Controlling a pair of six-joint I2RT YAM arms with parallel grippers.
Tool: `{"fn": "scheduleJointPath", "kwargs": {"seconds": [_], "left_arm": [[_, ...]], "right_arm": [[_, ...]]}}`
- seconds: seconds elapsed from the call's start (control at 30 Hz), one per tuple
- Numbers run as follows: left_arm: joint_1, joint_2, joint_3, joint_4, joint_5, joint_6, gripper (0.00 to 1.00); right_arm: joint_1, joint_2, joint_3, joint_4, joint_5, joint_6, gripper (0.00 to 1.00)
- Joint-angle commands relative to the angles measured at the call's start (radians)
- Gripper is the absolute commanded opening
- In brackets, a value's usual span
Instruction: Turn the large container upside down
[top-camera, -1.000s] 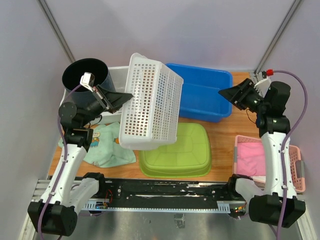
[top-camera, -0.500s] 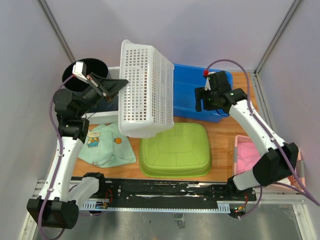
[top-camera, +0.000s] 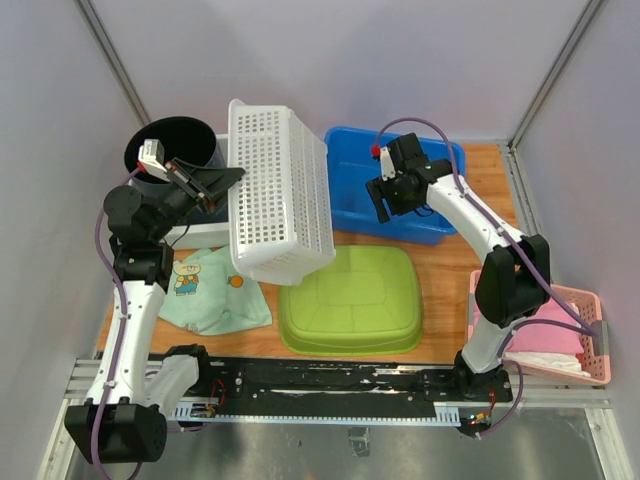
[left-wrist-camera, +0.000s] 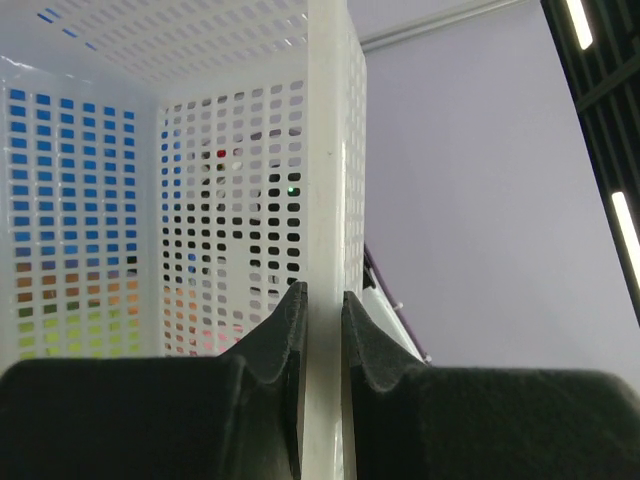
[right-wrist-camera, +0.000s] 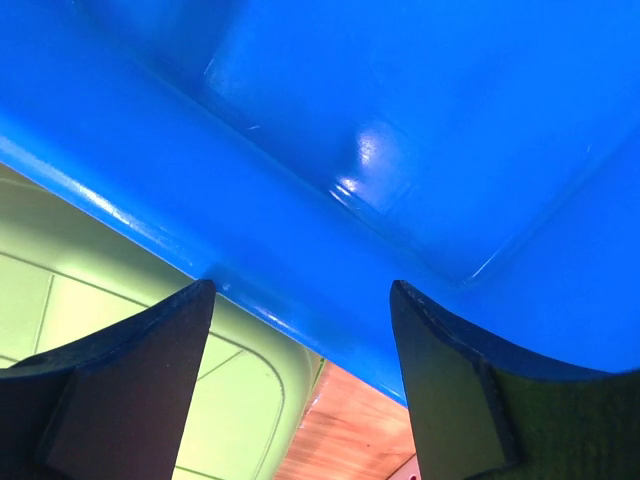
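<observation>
The large container, a white perforated basket (top-camera: 280, 200), hangs tilted steeply on its side above the table's left half. My left gripper (top-camera: 232, 175) is shut on its rim. In the left wrist view the white rim (left-wrist-camera: 325, 150) runs straight between the two black fingers (left-wrist-camera: 275, 335), which press on both sides; the left gripper (left-wrist-camera: 323, 300) shows no gap. My right gripper (top-camera: 383, 203) is open over the near edge of the blue bin (top-camera: 440, 215), to the right of the basket and apart from it. The right wrist view shows that gripper (right-wrist-camera: 302, 290) holding nothing.
A lime-green tub (top-camera: 350, 300) lies upside down at front centre, under the basket's lower end. A black bucket (top-camera: 175, 145) stands back left. A cartoon-print cloth (top-camera: 205, 290) lies front left. A pink basket (top-camera: 590, 345) with pink cloth sits at the right edge.
The basket has swung more upright and shifted left in my left gripper. My right arm has come in from the far right to over the blue bin, its jaws widening.
</observation>
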Motion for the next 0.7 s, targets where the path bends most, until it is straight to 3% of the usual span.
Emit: {"fn": "scheduleJointPath", "kwargs": {"seconds": [0.0, 0.1, 0.33, 0.53, 0.67], "left_arm": [[0.021, -0.017, -0.028, 0.11, 0.054, -0.069, 0.0], [0.027, -0.015, -0.057, 0.137, 0.102, -0.083, 0.0], [0.035, -0.029, -0.13, 0.174, 0.133, -0.087, 0.0], [0.036, -0.004, -0.057, 0.144, 0.125, -0.048, 0.0], [0.038, 0.019, 0.021, 0.123, 0.116, -0.054, 0.0]], "right_arm": [[0.025, 0.056, 0.03, -0.001, -0.033, -0.053, 0.72], [0.013, 0.09, 0.043, -0.028, 0.063, -0.029, 0.7], [-0.131, 0.091, 0.057, -0.061, 0.018, 0.119, 0.69], [-0.036, -0.09, 0.039, -0.068, 0.062, 0.148, 0.77], [-0.001, -0.251, -0.05, -0.049, 0.031, 0.255, 0.78]]}}
